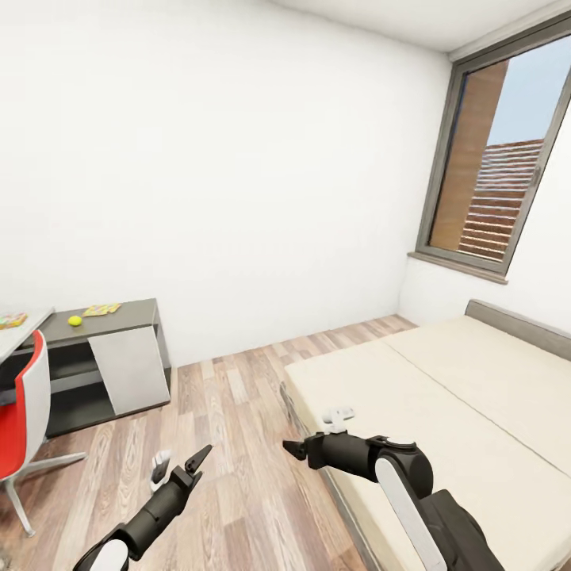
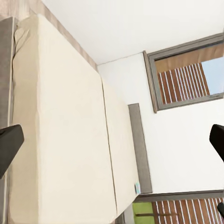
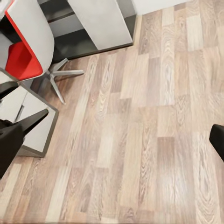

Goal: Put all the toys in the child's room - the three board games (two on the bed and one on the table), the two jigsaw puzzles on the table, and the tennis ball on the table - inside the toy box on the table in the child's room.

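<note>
The head view looks into the child's room, with a white wall ahead and a wood-plank floor (image 1: 238,412) between the furniture. The left gripper (image 1: 178,466) hangs low over the floor at the near left, its two black fingers spread apart with nothing between them. The right gripper (image 1: 317,432) is held at the near edge of the bed (image 1: 444,396), fingers likewise parted and empty. The bed occupies the right side, its beige mattress bare but for a small item at the corner by the headboard, with a low grey headboard (image 1: 519,323) at the far right under a dark-framed window (image 1: 500,159). At the far left stands the dark grey wing of the table (image 1: 103,317) with a white panel. On its top lies the tennis ball (image 1: 75,320), and just to the right of it a flat yellow-orange item (image 1: 102,309), too small to identify with certainty. A further colourful flat item (image 1: 11,320) lies on the light grey wing at the left edge. A red and white swivel chair (image 1: 24,412) stands near the table, in front of it. The right wrist view shows the floor, the chair (image 3: 28,42) and the table's panel (image 3: 100,21).
</note>
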### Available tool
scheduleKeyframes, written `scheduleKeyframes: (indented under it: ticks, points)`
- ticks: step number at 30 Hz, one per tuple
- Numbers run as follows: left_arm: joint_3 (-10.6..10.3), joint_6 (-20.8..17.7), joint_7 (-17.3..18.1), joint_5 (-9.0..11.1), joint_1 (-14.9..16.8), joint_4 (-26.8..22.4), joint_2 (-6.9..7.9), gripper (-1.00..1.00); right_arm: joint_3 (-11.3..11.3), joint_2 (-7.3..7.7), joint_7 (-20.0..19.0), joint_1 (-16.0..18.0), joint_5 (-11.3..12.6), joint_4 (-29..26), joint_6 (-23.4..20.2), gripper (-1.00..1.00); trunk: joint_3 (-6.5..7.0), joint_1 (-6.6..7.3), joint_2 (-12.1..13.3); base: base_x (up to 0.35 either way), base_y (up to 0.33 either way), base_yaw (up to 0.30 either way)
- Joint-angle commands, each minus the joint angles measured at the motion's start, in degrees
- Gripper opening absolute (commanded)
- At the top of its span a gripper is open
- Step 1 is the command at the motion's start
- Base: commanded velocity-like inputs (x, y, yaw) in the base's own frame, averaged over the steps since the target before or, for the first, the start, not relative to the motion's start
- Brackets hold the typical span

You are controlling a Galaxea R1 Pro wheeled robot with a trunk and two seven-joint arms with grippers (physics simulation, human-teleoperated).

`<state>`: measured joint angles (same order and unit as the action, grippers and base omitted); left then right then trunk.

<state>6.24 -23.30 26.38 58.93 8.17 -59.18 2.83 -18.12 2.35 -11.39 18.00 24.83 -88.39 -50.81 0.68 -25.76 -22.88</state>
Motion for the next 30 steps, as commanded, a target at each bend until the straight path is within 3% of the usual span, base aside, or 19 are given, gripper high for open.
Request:
scheduleKeyframes:
  ticks: [1, 30]
  points:
    - [0.1, -0.5, 0.1, 0.5, 0.0, 0.0, -0.01, 1.0, 0.0, 0.04, -0.4, 0.0, -0.4, 0.0, -0.2, 1.0, -0.02, -0.02, 0.0, 0.0, -0.002, 0.291]
    - [0.0, -0.5, 0.0, 0.4, 0.1, 0.3, -0.07, 1.0, 0.0, -0.1, -0.5, 0.0, -2.3, 0.0, -0.2, 1.0, -0.02, -0.02, 0.0, 0.0, 0.0, 0.294]
